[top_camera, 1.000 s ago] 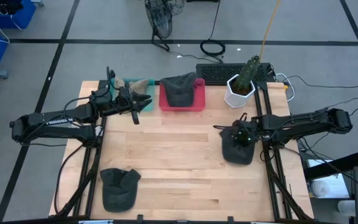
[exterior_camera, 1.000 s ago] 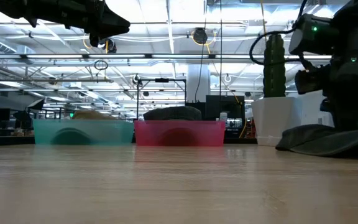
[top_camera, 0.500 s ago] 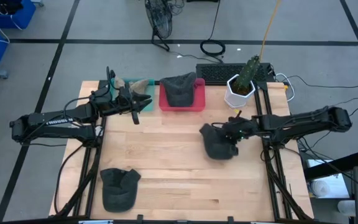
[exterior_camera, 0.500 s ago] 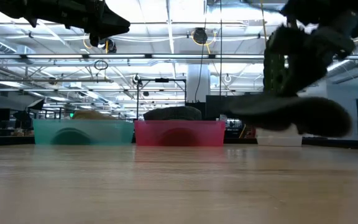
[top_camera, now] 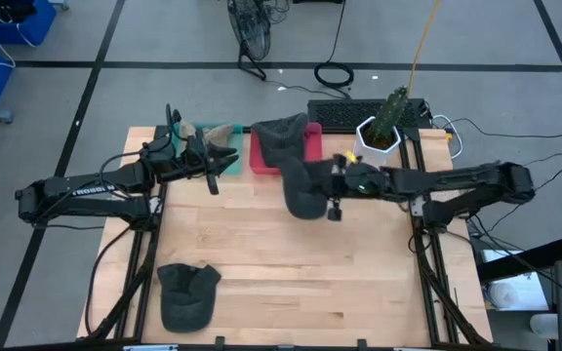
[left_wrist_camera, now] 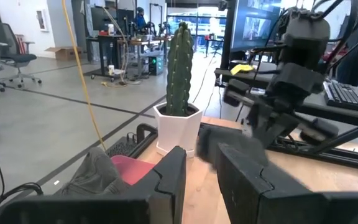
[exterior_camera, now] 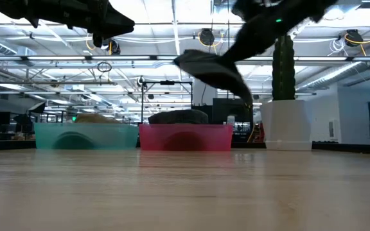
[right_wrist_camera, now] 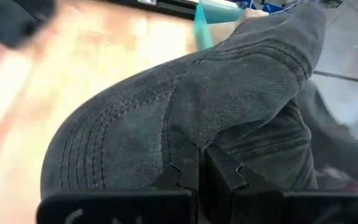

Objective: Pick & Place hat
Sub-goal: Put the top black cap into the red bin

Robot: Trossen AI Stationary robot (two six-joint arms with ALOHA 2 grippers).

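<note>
Pale wooden table (top_camera: 261, 263) holds everything. Landmark = pink plastic bin (top_camera: 310, 154) at the table's far edge. Right arm reaches across from the right side; right gripper (top_camera: 328, 182) sits just in front of the pink bin, fingers pinched on a dark grey fabric cap (top_camera: 301, 190). Low view shows what the high view can't: the cap (exterior_camera: 214, 69) hangs well clear of the tabletop, above the bin's rim height. Right wrist view shows fingers (right_wrist_camera: 225, 171) pressed tight on the cap's stitched cloth (right_wrist_camera: 166, 137).

Left arm waits left of the pink bin; left gripper (top_camera: 224, 159) hovers over a teal plastic bin (top_camera: 220, 132) beside it. Left wrist view shows its fingers (left_wrist_camera: 173, 171) a bit apart, nothing between.

Another dark grey hat (top_camera: 279, 136) lies inside the pink bin, peeking over the rim in low view (exterior_camera: 178, 117). A third dark grey cap (top_camera: 185, 295) lies far from the pink bin, at the table's near left corner, high view only. Green cactus in white pot (top_camera: 379, 141) stands just right of the pink bin.
</note>
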